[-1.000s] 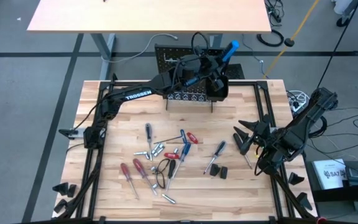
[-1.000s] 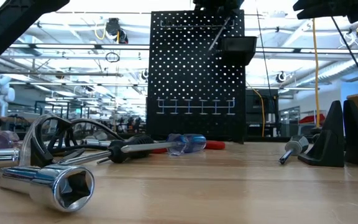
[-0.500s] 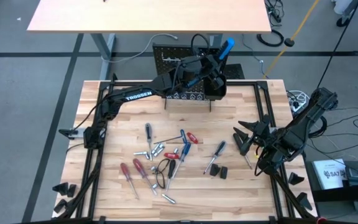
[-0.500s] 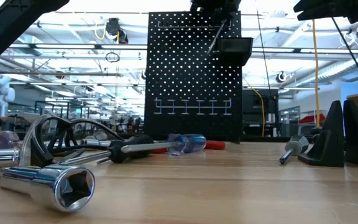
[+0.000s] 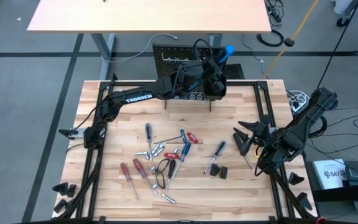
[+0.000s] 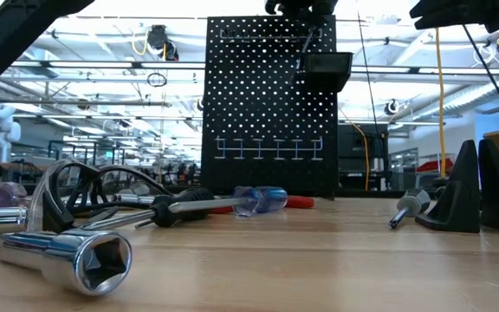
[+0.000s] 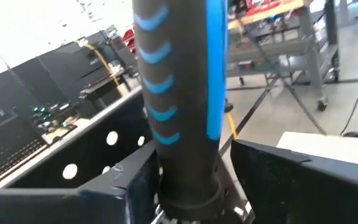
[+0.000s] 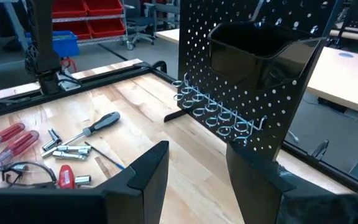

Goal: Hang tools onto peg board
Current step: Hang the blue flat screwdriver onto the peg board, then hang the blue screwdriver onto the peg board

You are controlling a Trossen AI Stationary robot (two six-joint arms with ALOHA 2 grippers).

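Up at the peg board (image 5: 188, 73), the left gripper (image 5: 211, 64) is letting go of a blue-handled screwdriver (image 5: 224, 53), right over the black bin (image 6: 327, 68). Next the gripper probably needs to back away. Right gripper (image 5: 246, 138) sits parked near the counter (image 5: 117, 149) edge, fingers apart.

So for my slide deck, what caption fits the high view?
Left claw releases a blue-handled screwdriver into the peg board's bin; other tools lie on the table.

Left claw (image 5: 211, 67) seemingly opening, arm outstretched; right claw (image 5: 246, 138) parted.
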